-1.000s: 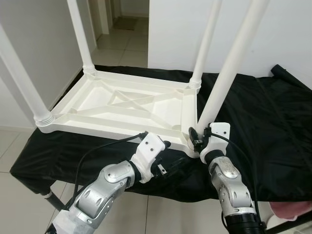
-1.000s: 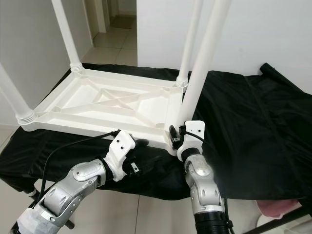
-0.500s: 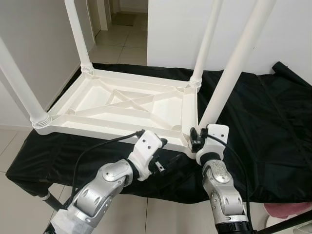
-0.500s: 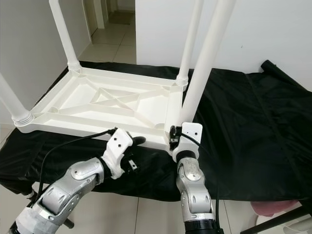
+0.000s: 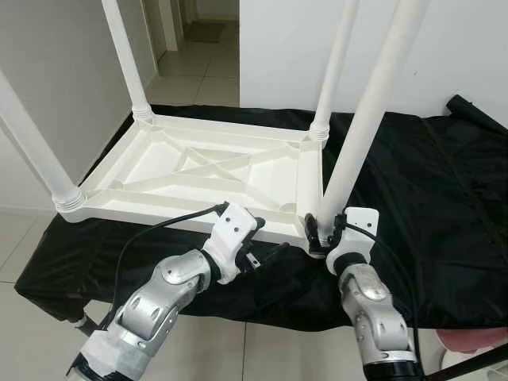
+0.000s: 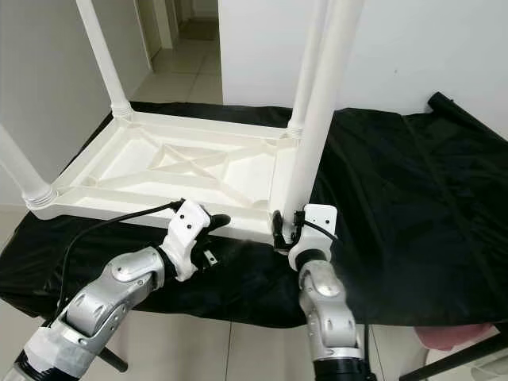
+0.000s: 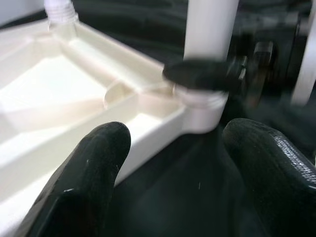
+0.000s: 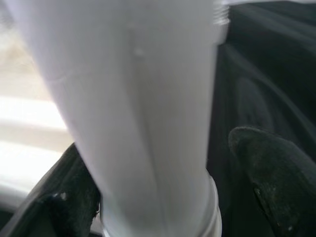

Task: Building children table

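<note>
Broadly, a black cloth (image 5: 413, 182) covers the surface, and the white children's table (image 5: 198, 171) lies upside down on it with its legs pointing up. At the near right corner the right end effector (image 5: 316, 235) has its fingers (image 8: 269, 185) either side of the leg (image 5: 361, 127), just above its threaded base. Beside the near rim, the left end effector (image 7: 170, 163) is spread and holds nothing.

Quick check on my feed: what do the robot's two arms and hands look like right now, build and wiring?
Both arms are silver metal with rounded joint housings. Each wrist carries a white angular plastic block, and each hand has two long black fingers. The left hand has a black cable looping over its forearm; the right hand has a thinner black cable at its wrist and a black cuff lower down.
</note>
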`<state>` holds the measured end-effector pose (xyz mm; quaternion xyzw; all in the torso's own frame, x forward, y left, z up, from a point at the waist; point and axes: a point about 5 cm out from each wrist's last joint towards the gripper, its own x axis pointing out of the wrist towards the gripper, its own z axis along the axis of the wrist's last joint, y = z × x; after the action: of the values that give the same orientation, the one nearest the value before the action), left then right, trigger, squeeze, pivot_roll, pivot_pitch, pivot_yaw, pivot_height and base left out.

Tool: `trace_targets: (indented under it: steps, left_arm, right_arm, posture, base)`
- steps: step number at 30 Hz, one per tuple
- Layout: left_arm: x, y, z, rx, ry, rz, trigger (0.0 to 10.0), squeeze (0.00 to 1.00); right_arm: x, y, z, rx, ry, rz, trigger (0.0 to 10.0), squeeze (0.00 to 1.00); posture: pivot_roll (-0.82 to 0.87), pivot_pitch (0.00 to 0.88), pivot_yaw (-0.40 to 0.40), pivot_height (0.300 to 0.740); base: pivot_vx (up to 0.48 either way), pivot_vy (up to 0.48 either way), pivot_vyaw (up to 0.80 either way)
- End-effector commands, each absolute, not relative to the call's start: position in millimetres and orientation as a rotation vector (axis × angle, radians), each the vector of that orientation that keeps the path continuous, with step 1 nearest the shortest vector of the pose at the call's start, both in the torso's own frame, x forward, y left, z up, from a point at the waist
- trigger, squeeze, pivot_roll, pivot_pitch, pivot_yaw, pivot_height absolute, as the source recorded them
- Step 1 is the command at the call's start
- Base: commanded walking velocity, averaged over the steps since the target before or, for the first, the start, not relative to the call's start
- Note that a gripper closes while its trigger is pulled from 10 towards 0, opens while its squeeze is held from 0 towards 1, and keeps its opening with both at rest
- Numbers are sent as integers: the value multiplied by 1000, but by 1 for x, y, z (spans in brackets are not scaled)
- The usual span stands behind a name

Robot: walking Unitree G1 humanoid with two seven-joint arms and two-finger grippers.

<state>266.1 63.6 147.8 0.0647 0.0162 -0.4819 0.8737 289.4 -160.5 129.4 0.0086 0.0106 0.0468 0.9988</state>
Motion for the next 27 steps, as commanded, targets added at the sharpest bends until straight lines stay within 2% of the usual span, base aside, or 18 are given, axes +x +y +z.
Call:
trace_targets:
  steps: [1, 2, 4, 13, 27]
  left_arm:
    - [261, 63, 145, 153, 42, -1081, 10000, 0]
    - [261, 63, 145, 156, 44, -1087, 10000, 0]
    - [261, 63, 145, 156, 44, -1087, 10000, 0]
    - [262, 59, 145, 159, 42, -1109, 10000, 0]
    - [267, 55, 148, 166, 23, -1116, 10000, 0]
  right_arm:
    - [291, -166, 131, -3, 14, 146, 10000, 0]
    - [291, -166, 134, -35, -2, 210, 10000, 0]
    - [291, -166, 134, -35, -2, 210, 10000, 0]
    - [293, -176, 134, -118, -17, 434, 10000, 0]
    - [319, -168, 135, -140, -26, 566, 10000, 0]
  posture:
    - [-27, 0, 43, 740]
    - [-29, 0, 47, 740]
    - [-29, 0, 47, 740]
    - [-39, 0, 69, 740]
    - [-42, 0, 74, 740]
  base:
    - [0, 0, 0]
    - [0, 0, 0]
    - [0, 0, 0]
    - [0, 0, 0]
    - [0, 0, 0]
